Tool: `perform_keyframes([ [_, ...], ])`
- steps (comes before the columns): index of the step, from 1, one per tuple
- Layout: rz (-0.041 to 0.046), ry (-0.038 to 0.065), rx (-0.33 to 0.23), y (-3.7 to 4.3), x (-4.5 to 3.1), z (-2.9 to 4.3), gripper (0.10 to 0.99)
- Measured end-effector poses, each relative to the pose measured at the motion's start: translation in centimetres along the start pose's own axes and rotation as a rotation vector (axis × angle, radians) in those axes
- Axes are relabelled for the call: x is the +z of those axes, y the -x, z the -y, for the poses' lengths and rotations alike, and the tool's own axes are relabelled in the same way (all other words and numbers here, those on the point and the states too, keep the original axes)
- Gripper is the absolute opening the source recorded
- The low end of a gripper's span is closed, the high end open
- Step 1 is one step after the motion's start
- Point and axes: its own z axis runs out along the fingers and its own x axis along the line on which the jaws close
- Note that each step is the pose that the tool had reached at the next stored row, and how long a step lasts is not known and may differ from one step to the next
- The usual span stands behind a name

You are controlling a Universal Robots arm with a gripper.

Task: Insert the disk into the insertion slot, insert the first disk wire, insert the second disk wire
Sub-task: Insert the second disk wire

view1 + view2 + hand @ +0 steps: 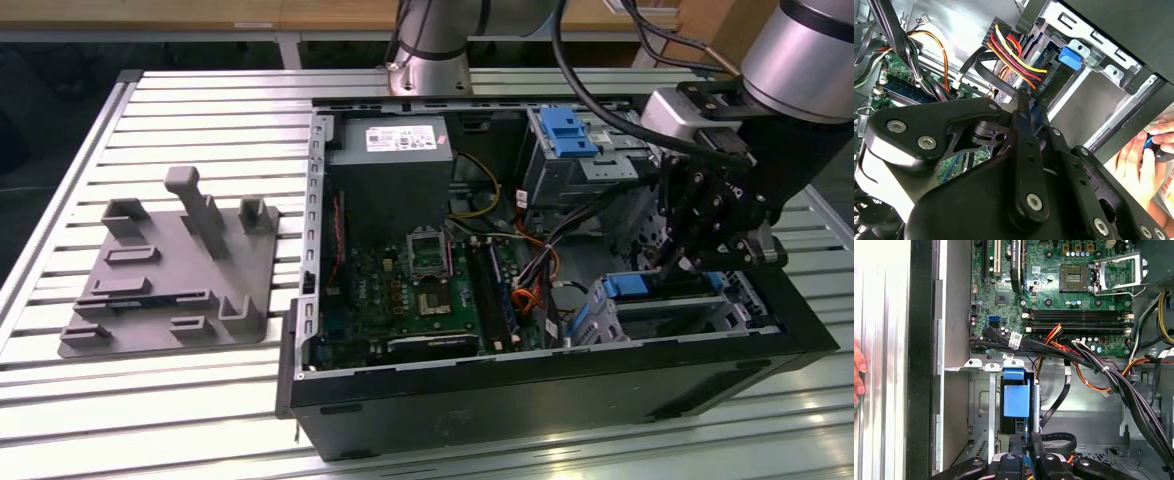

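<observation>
One black computer case, side panel off, lying flat on a ribbed aluminium surface. Close beside it, toward the exterior view's left, a matte grey moulded fixture with upright pegs and shallow pockets.

Inside the case: a green motherboard, a boxy grey power supply, and glossy red, yellow and orange wires bundled with black ones.

In the near corner at the exterior view's right, the insertion slot, thin silver sheet metal punched with holes. Seated in it, the disk, showing the smooth bright blue plastic of its carrier. Farther back, a taller cage with a blue latch.

Hanging from the silver tubular arm, the black jointed hand, angled steeply down into the case and poised just beside the disk's blue end. Clamped or apart: cannot tell.

Outside the case wall, a person's fingers.
</observation>
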Motion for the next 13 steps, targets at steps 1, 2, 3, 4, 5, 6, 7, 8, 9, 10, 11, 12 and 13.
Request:
perform_keyframes([
  [1,-0.0001,0.000,0.000,-0.03,-0.01,0.00,0.196],
  [2,0.0003,0.000,0.000,-0.07,0.00,0.00,0.196],
  [3,0.0006,0.000,0.000,-0.13,0.00,0.00,0.196],
  [4,0.0007,0.000,0.000,-0.20,0.00,0.00,0.196],
  [5,0.0011,0.000,0.000,-0.25,0.01,0.01,0.196],
  [6,0.0025,0.000,0.000,-0.31,0.01,0.01,0.196],
  [7,0.0043,0.000,0.000,-0.37,0.02,0.00,0.196],
  [8,0.0069,0.000,0.000,-0.40,0.02,0.00,0.196],
  [9,0.0095,0.000,0.000,-0.42,0.02,0.00,0.196],
  [10,0.0109,0.000,0.000,-0.42,0.01,0.00,0.196],
  [11,0.0111,0.000,0.000,-0.41,0.01,0.00,0.196],
  [12,0.0112,0.000,0.000,-0.41,0.02,0.00,0.196],
  [13,0.0113,0.000,0.000,-0.41,0.02,0.00,0.196],
])
